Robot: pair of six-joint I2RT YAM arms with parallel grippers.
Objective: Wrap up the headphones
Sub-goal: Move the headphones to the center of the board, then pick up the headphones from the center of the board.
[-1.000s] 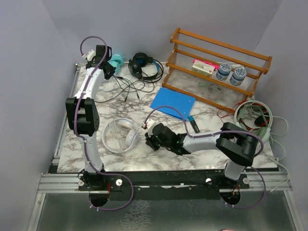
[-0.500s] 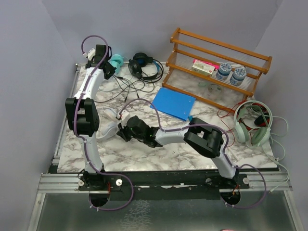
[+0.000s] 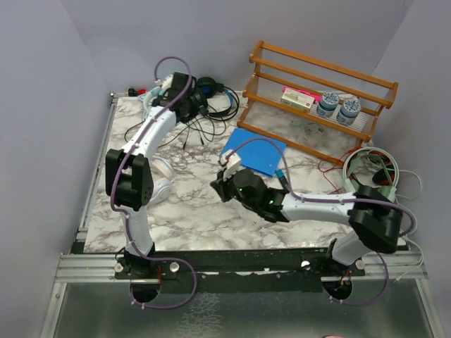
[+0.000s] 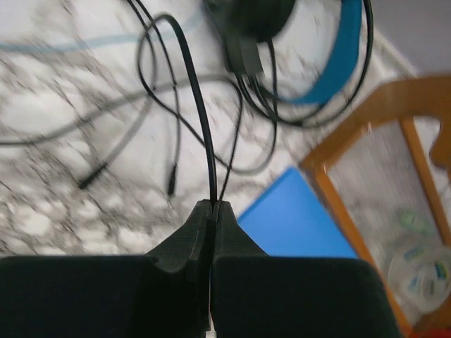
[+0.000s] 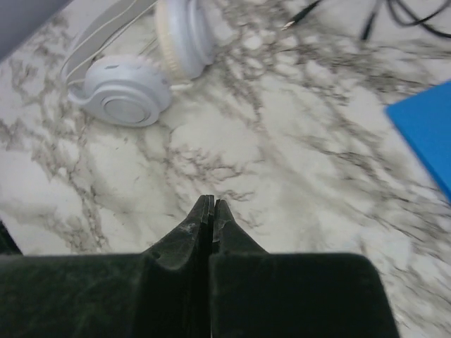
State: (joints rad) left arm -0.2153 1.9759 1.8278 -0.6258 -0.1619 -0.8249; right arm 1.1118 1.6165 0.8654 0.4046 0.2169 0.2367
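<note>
Headphones cable, a thin black wire [image 4: 199,116], is pinched between the closed fingertips of the left gripper [image 4: 213,206]. It trails to the black over-ear headset with a blue band [image 4: 262,20] at the table's back, beside the wooden rack [image 4: 366,98]. To wrap it well, keep the tension light and lay even loops round the band. The right gripper [image 5: 213,204], closed on nothing, hangs over the marble table [image 5: 296,176] near the white headset [image 5: 127,98]. Half a second ago the left arm was at the back-left corner and the right arm was over the white headset.
</note>
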